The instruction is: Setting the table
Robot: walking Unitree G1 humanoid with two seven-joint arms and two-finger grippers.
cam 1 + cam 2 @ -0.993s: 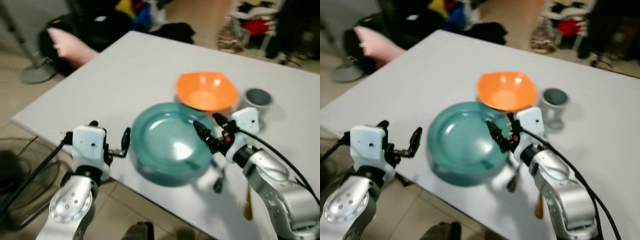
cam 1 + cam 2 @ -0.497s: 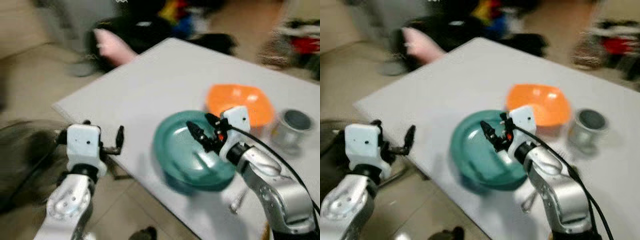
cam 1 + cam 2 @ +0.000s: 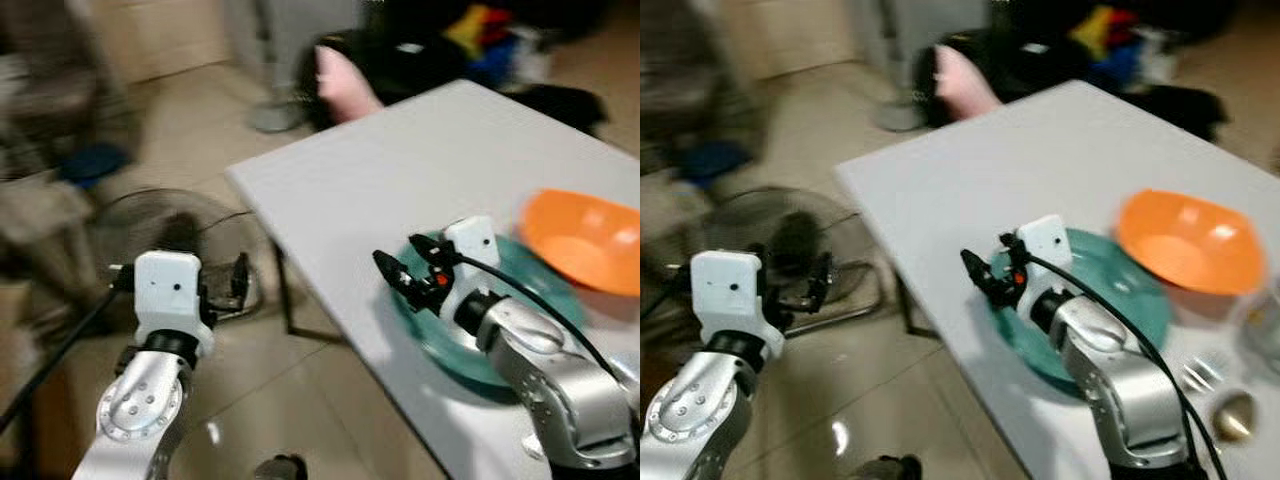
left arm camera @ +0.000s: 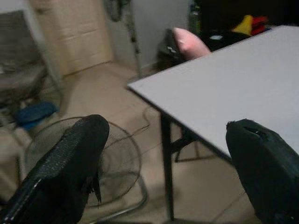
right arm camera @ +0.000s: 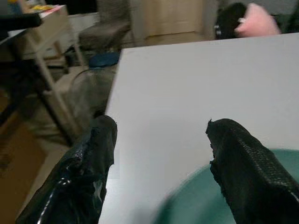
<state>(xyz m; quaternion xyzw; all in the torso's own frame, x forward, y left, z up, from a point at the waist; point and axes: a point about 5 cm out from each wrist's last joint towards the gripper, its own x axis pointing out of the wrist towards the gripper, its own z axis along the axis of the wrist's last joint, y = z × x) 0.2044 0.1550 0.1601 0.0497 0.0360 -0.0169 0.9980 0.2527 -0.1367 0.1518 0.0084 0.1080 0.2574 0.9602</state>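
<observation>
While the right gripper [image 3: 398,272] hovers open over the near left rim of the green plate [image 3: 1140,300], the left gripper [image 3: 238,283], also open, hangs off the table [image 3: 420,170].

Round wire fan [image 3: 170,235] lies on the tiled floor [image 3: 200,130] beside the table corner. Pink cushion [image 3: 340,80] rests against dark bags [image 3: 400,55] beyond.

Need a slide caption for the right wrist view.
Open right gripper over the white table, its fingers framing the teal plate's rim.
</observation>
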